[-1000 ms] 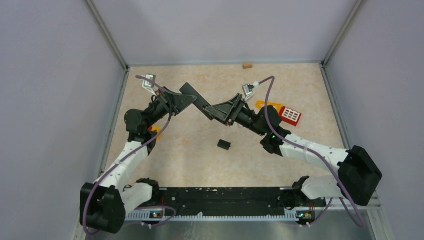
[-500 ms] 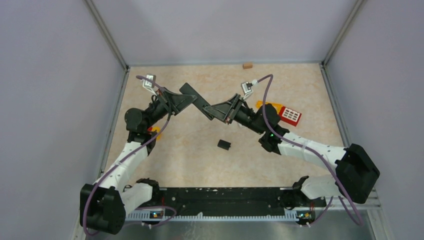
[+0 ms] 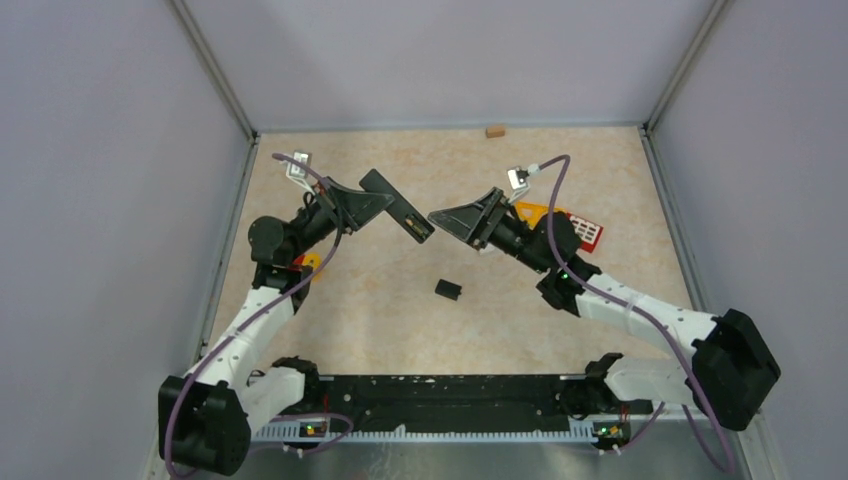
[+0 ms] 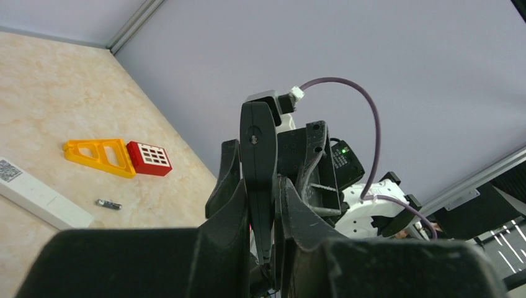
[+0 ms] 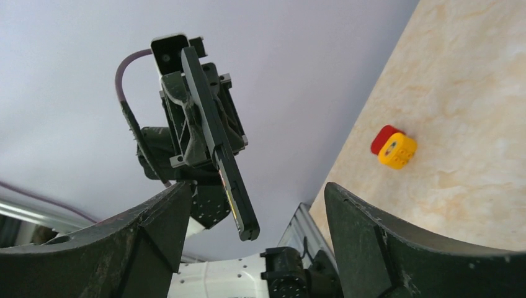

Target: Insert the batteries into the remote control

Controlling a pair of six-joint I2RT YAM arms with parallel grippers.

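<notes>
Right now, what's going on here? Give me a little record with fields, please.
Left hand: shut on the black remote, held up off the table
Right hand: open, empty, just short of the remote's tip
Battery: one lying on the table near the white remote
Small black cover: on the table, between the arms
Batteries loaded: at least one

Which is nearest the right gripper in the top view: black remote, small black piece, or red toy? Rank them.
1. Black remote, just left of the right gripper.
2. Small black piece, lying on the table, near side.
3. Red toy, far right, partly hidden.
</notes>
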